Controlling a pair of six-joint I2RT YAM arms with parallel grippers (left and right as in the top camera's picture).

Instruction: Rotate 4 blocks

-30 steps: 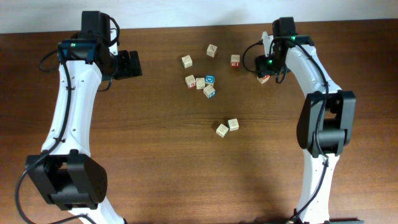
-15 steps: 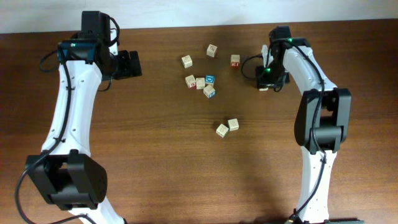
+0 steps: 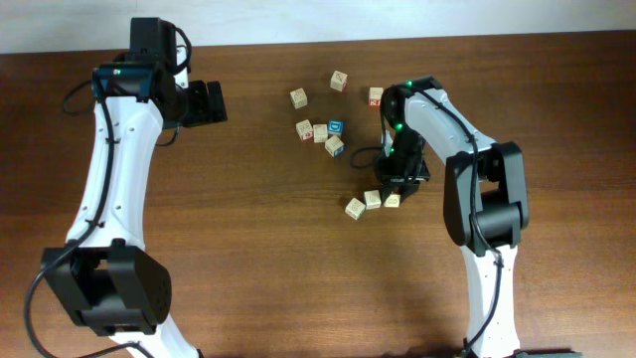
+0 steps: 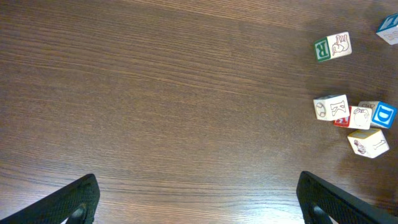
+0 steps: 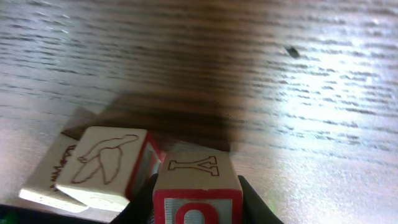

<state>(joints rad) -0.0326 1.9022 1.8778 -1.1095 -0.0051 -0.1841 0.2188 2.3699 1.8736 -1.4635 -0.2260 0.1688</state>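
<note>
My right gripper (image 3: 392, 192) is shut on a pale-wood block (image 5: 198, 183) with a Y on top and a red-framed face; dark fingers (image 5: 142, 202) press both its sides. It sits right beside a block with a line drawing (image 5: 106, 163), in a row of three near the table's middle (image 3: 373, 200). Whether the held block rests on the wood I cannot tell. More blocks lie further back: a cluster (image 3: 320, 133) with a blue-faced cube (image 3: 336, 127), and three loose ones (image 3: 339, 81). My left gripper (image 3: 209, 102) hangs open over bare wood at the far left.
In the left wrist view a green R block (image 4: 333, 47) and a cluster with a K block (image 4: 331, 107) and the blue D cube (image 4: 384, 115) lie at the right edge. A red-sided block (image 3: 376, 95) sits just behind the right arm.
The right gripper closed on the red-faced block at the back right and swung it forward and left, beside the two middle blocks. The left arm stayed still.
</note>
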